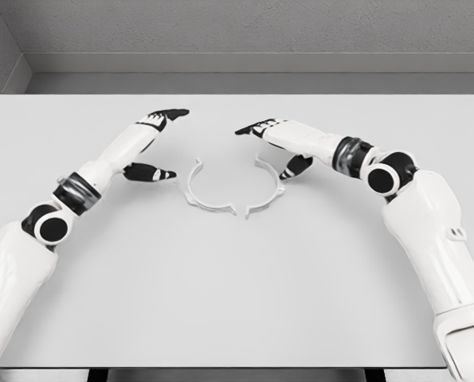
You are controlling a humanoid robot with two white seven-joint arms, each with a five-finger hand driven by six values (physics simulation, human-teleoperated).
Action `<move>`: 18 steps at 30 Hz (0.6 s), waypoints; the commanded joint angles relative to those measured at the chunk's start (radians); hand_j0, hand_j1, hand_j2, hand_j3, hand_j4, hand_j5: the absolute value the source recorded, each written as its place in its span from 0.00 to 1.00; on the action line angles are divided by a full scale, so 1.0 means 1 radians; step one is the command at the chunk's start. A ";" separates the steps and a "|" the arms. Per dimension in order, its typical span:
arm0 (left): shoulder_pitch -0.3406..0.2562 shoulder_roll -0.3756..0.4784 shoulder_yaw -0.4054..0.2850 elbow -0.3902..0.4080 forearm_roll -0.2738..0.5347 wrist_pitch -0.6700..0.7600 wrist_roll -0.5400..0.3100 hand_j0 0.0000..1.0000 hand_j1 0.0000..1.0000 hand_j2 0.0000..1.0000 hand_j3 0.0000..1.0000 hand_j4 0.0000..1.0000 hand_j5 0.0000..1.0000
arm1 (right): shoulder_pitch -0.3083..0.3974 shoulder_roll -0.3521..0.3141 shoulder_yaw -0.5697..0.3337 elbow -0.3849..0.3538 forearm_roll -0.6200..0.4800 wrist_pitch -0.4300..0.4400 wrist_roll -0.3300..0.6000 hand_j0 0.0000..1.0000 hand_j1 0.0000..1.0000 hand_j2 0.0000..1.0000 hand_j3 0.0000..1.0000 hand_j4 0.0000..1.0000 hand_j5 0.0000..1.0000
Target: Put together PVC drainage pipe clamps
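Two white half-ring clamp pieces lie on the table in the head view, facing each other like a broken circle. The left half [197,193] curves from upper left down to a tab near the centre; the right half [270,191] mirrors it. A small gap separates their lower tabs. My left hand [158,145] hovers just left of the left half, fingers spread, thumb pointing at it, holding nothing. My right hand [273,147] sits just above and right of the right half, fingers extended, thumb close to its outer edge; contact is unclear.
The white table [237,302] spreads wide around the clamp pieces. Its front edge runs along the bottom of the picture. A grey wall and floor strip lie beyond the far edge.
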 commanded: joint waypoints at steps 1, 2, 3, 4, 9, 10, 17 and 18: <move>-0.002 -0.004 -0.002 0.022 0.000 0.000 0.000 1.00 1.00 1.00 1.00 1.00 1.00 | 0.000 0.008 -0.001 0.000 -0.006 0.002 0.001 1.00 1.00 1.00 1.00 1.00 1.00; -0.002 -0.004 -0.002 0.023 0.000 0.000 0.000 1.00 1.00 1.00 1.00 1.00 1.00 | -0.003 0.010 -0.001 0.000 -0.006 0.002 0.001 1.00 1.00 1.00 1.00 1.00 1.00; -0.003 -0.004 0.004 0.023 0.001 0.000 0.000 1.00 1.00 1.00 1.00 1.00 1.00 | -0.005 0.011 0.001 0.003 -0.006 0.002 0.001 1.00 1.00 1.00 1.00 1.00 1.00; -0.003 -0.003 0.004 0.023 0.001 0.000 0.001 1.00 1.00 1.00 1.00 1.00 1.00 | -0.006 0.011 0.008 0.003 -0.006 0.004 -0.001 1.00 1.00 1.00 1.00 1.00 1.00; -0.003 -0.003 -0.001 0.023 0.001 0.000 0.000 1.00 1.00 1.00 1.00 1.00 1.00 | -0.018 0.033 0.025 0.003 -0.005 0.015 0.001 1.00 1.00 1.00 1.00 1.00 1.00; -0.005 -0.003 -0.002 0.025 0.000 0.000 0.000 1.00 1.00 1.00 1.00 1.00 1.00 | -0.025 0.030 0.013 0.000 -0.008 0.015 -0.001 1.00 1.00 1.00 1.00 1.00 1.00; -0.009 -0.006 -0.007 0.025 -0.002 0.000 0.000 1.00 1.00 1.00 1.00 1.00 1.00 | 0.123 -0.093 -0.324 -0.263 -0.028 -0.033 0.004 1.00 1.00 1.00 1.00 1.00 1.00; -0.009 -0.007 -0.008 0.025 -0.002 0.000 0.000 1.00 1.00 1.00 1.00 1.00 1.00 | 0.199 -0.121 -0.380 -0.343 -0.045 -0.044 0.002 1.00 1.00 1.00 1.00 1.00 1.00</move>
